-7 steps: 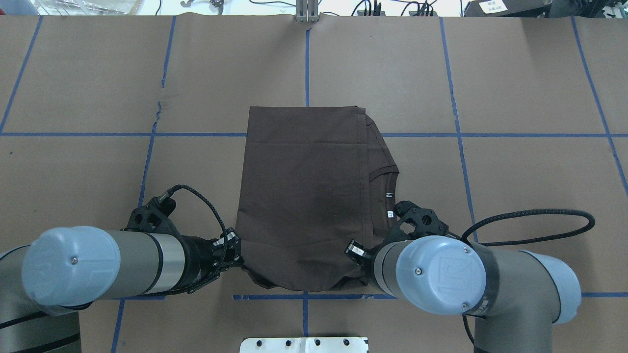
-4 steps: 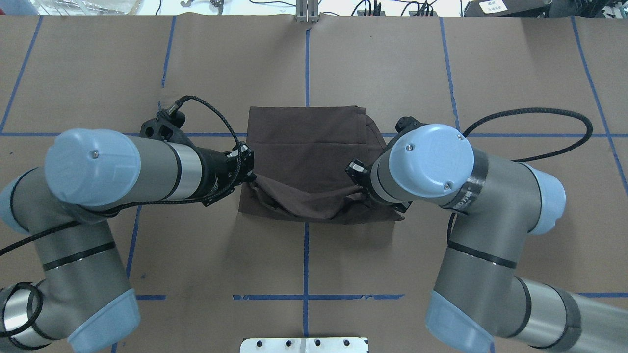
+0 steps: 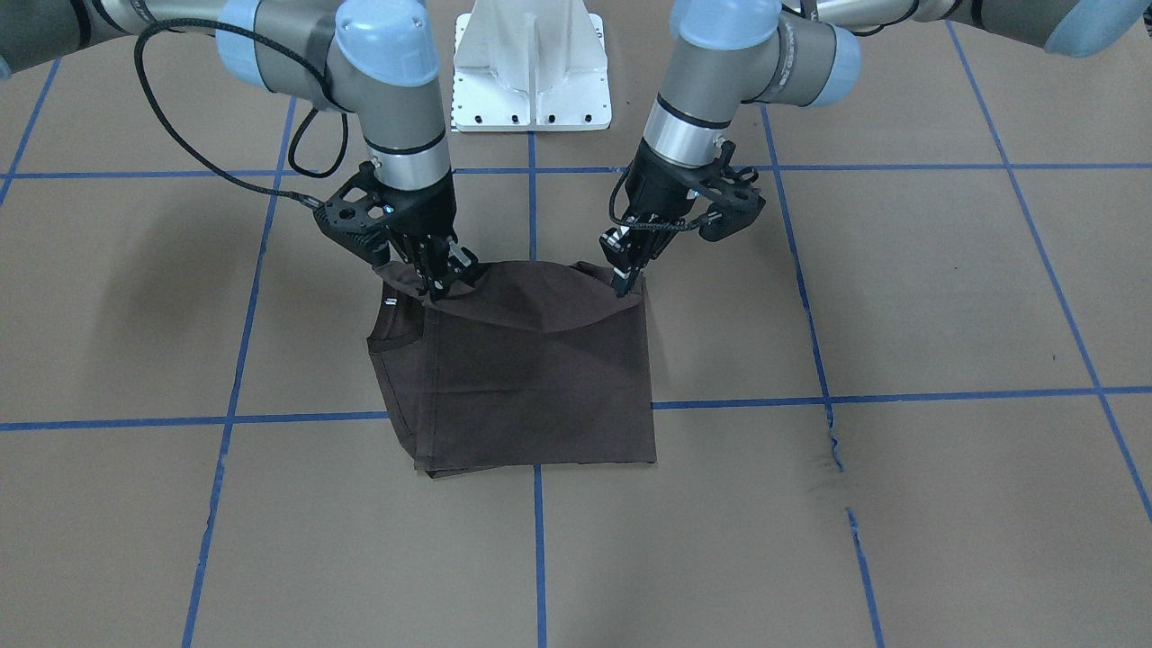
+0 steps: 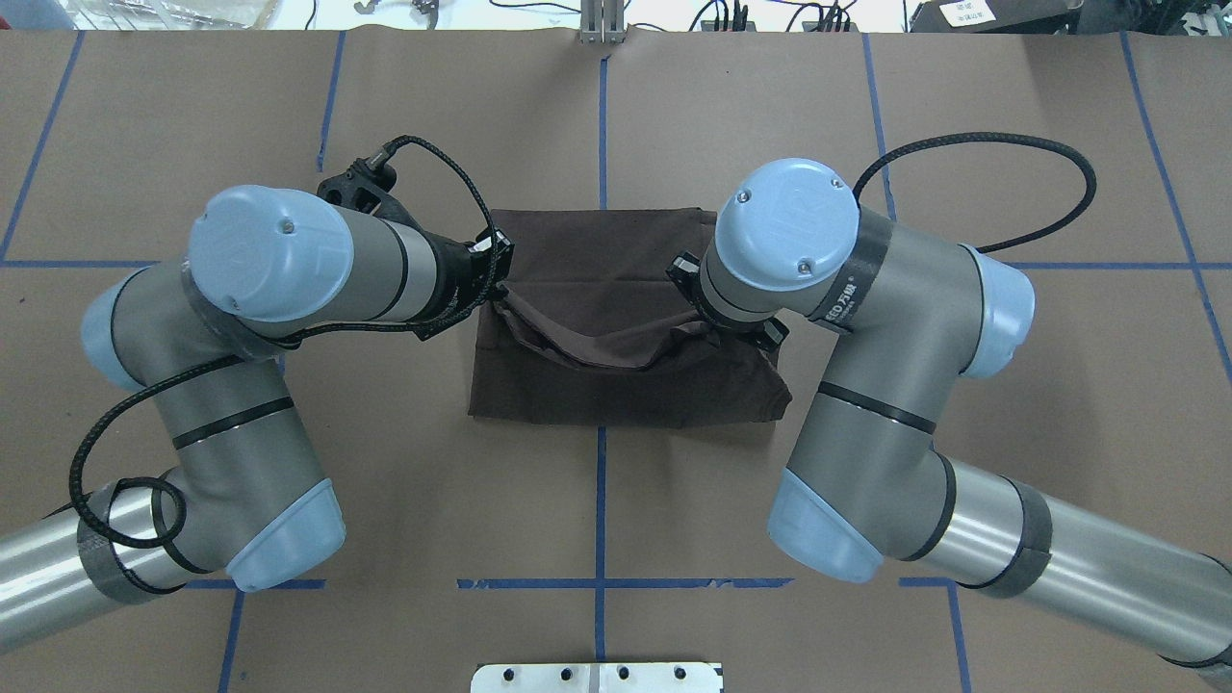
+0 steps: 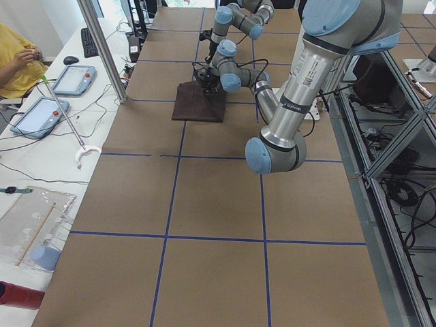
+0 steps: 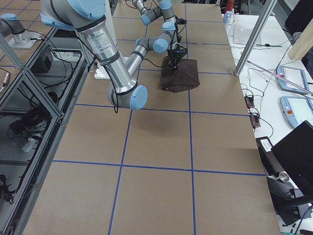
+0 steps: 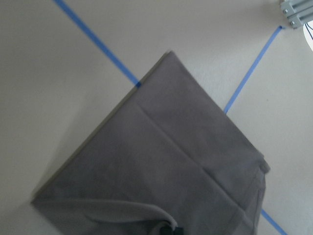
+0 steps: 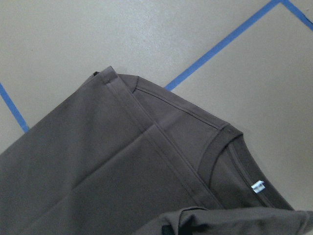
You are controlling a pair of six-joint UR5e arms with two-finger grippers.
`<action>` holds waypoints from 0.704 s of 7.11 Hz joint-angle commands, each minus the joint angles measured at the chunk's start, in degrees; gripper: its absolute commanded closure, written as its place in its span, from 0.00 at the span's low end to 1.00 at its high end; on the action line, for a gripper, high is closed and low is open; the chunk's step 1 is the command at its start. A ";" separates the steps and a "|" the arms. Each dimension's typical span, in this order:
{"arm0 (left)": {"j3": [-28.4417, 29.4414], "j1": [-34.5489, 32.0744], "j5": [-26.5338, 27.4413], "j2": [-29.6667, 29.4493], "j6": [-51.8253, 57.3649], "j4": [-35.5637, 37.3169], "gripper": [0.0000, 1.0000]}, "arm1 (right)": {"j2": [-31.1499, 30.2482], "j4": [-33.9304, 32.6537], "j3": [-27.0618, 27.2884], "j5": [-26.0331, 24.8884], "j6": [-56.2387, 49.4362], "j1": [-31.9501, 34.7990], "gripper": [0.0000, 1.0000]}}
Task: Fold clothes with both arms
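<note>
Exterior front-facing view, looking steeply down on a table (image 3: 900, 297) covered in brown paper and marked into squares by blue tape lines (image 3: 297, 417). A dark brown T-shirt (image 3: 540, 396), folded to a rough rectangle, lies about the middle of the table, midway between its left and right edges, across the central tape line. The part farther from the robot rests flat. The edge nearest the robot is lifted off the paper and hangs in a shallow sagging curve between two black grippers. The left gripper (image 3: 624, 281), on this view's right, has its jaws pinched together on one corner of that lifted edge. The right gripper (image 3: 438, 286) is clamped on the other corner. Both silver-grey arms reach in from the robot's side, wrists pointing almost straight down. On the right gripper's side the ribbed collar (image 3: 389, 347) shows beyond the fold, with a small white tag (image 3: 390, 301) near it. A white base pedestal (image 3: 531, 72) stands at the table's robot-side edge.
</note>
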 commanded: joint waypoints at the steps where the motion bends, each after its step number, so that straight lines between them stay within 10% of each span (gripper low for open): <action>1: 20.76 -4.56 4.93 -8.60 4.22 -7.20 0.25 | 7.19 17.01 -22.77 3.45 -6.88 6.19 0.04; 2: 23.14 -7.37 6.61 -8.39 7.80 -8.54 0.00 | 16.21 18.47 -34.64 3.81 -8.66 9.97 0.00; 5: 12.24 -8.63 6.10 -0.95 11.51 -8.73 0.00 | 10.62 18.14 -28.56 13.12 -15.34 16.14 0.00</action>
